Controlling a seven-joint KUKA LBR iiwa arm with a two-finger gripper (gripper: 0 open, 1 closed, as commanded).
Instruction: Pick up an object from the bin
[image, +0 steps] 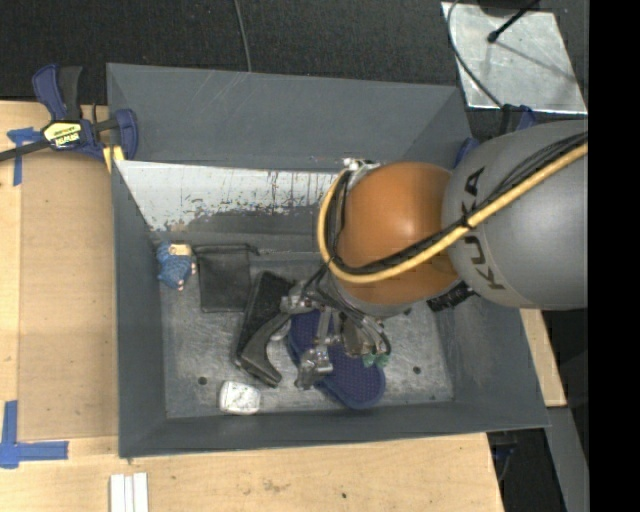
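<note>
In the big grey metal bin, the robot's gripper is low over a dark blue, rounded, soft-looking thing by the front wall, right of the middle. I cannot tell if the gripper is spread or pinching. The blue thing looks light and squashy, so its puffy edge seems best to grab, away from the smaller black bent piece beside it.

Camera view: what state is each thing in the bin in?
dark blue thing: on the floor, partly covered.
gripper: low in the bin, over the dark blue thing.
black angled thing: lying flat.
black slab: lying flat.
small blue thing: lying loose.
white lump: lying loose.
</note>
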